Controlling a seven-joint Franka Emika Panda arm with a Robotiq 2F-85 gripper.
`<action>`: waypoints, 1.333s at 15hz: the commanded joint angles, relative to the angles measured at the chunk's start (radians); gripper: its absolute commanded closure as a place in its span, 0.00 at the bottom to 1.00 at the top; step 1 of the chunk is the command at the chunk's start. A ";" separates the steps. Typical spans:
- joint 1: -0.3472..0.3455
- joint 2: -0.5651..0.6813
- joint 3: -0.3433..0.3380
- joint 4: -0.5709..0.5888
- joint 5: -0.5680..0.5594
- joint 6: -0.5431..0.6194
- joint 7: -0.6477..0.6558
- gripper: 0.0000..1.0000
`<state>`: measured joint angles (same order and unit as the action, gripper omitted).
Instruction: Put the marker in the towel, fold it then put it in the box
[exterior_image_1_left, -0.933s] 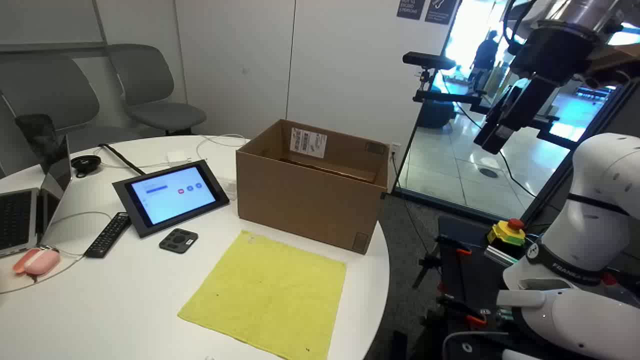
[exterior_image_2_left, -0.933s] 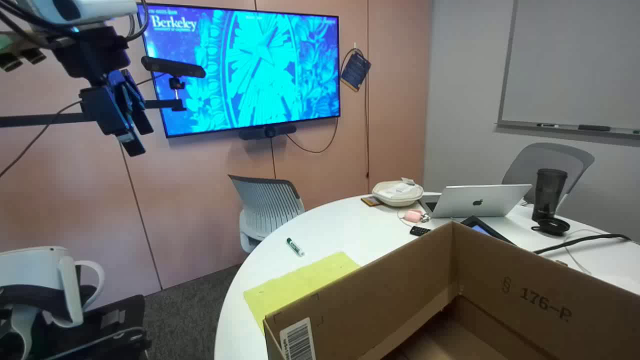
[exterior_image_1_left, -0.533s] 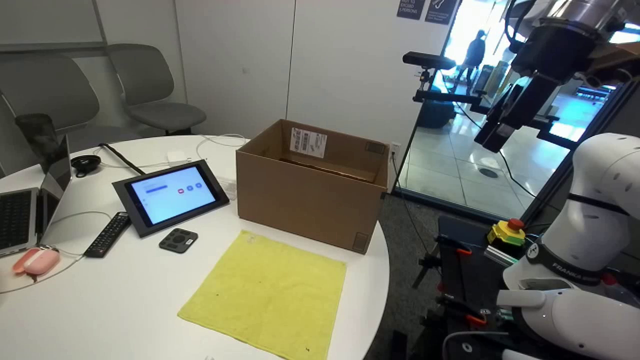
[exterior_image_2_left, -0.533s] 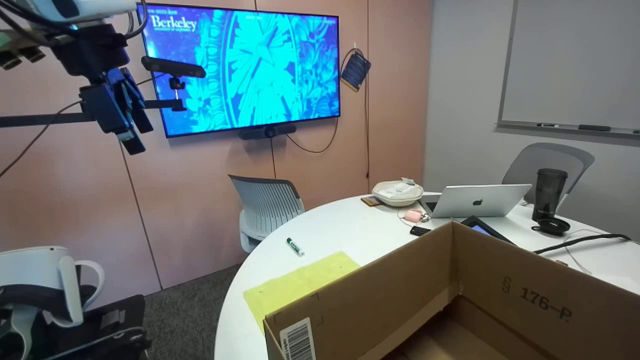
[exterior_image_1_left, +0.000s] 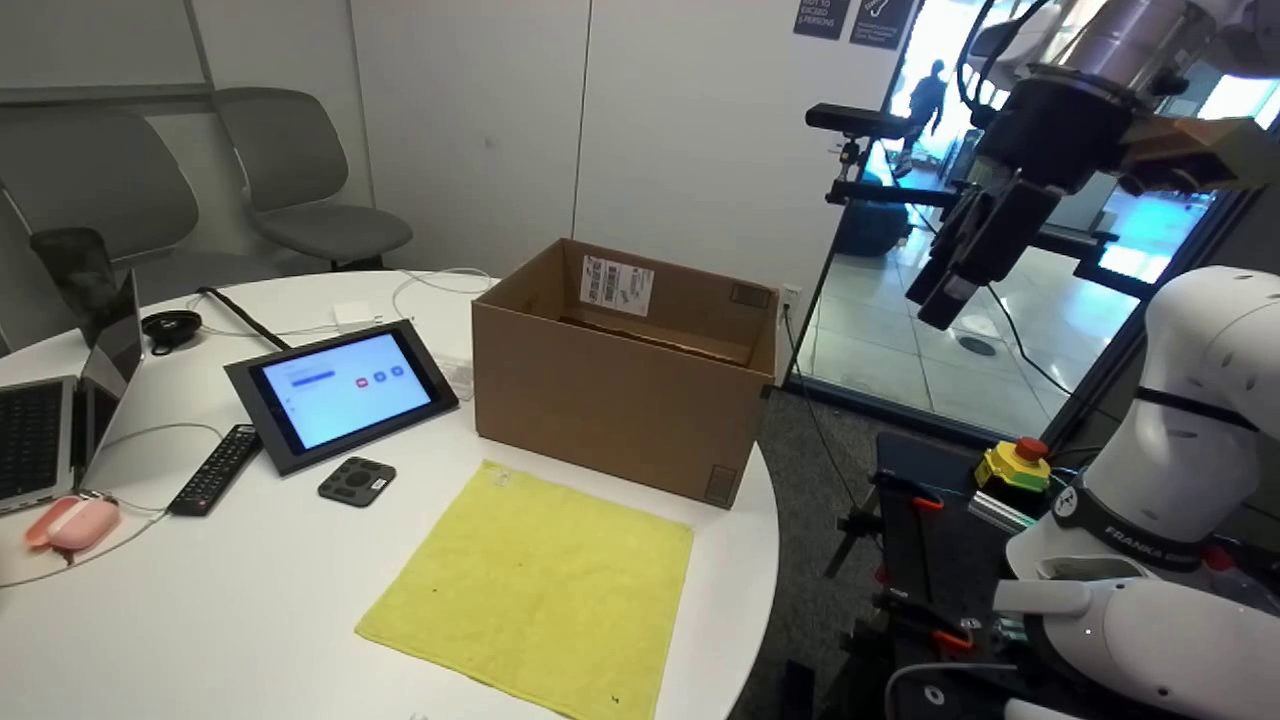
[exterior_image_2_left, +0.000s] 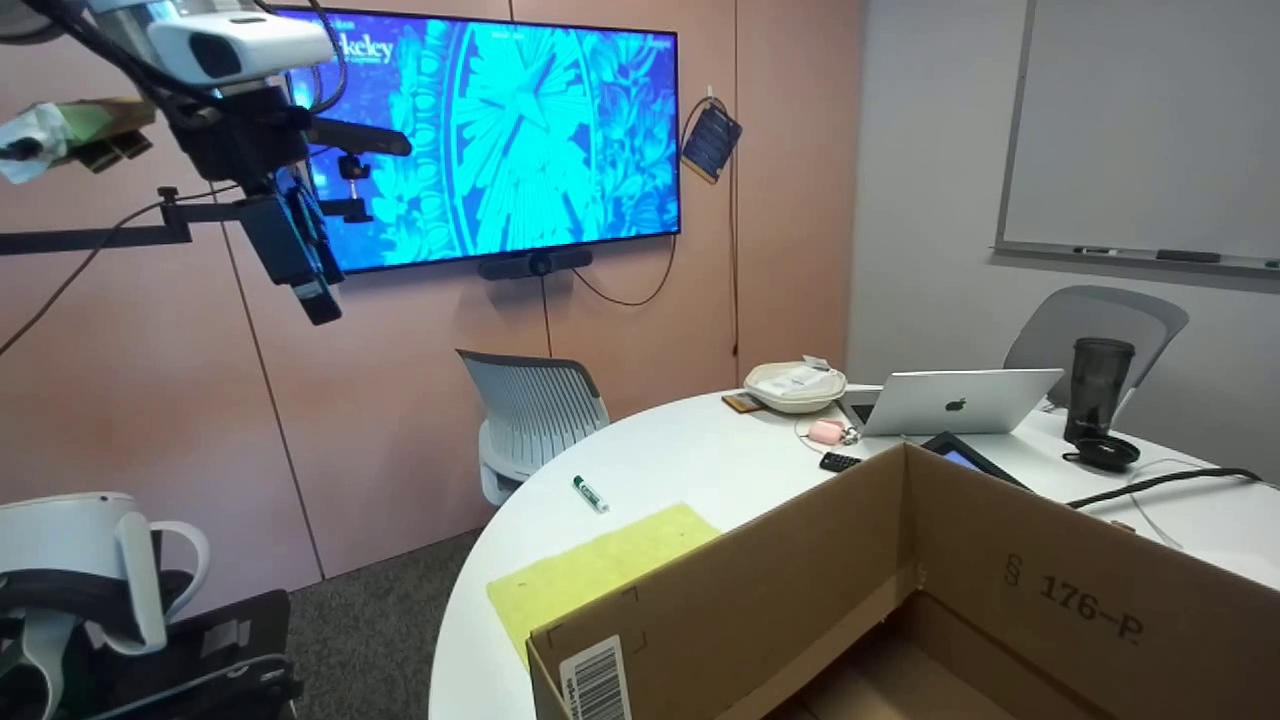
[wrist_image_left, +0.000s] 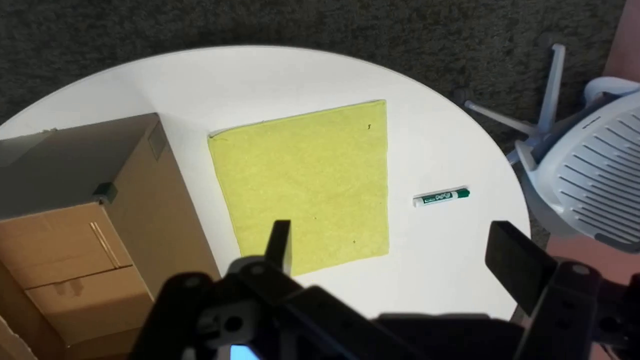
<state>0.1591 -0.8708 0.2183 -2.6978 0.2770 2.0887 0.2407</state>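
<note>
The gripper (wrist_image_left: 391, 244) hangs wide and empty, the marker (wrist_image_left: 441, 197) well below it, in what looks like the opening pickup. Alignment and descent should come next.

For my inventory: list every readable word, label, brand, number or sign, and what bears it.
"176-P", after a symbol: box
"keley", start hidden, fine print blurred: screen
"FRANKA", rest unclear: arm
"NOT TO EXCEED 5 PERSONS": wall sign
Apple logo: laptop
Too small or blurred: marker, remote, tablet, box labels, other sign, hanging card
</note>
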 joint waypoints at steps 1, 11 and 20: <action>0.001 0.182 0.044 0.098 -0.036 0.121 -0.034 0.00; 0.018 0.699 0.231 0.550 -0.257 0.187 0.132 0.00; 0.179 1.162 0.176 0.946 -0.546 0.170 0.206 0.00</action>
<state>0.2626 0.1316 0.4496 -1.9191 -0.2091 2.2873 0.4498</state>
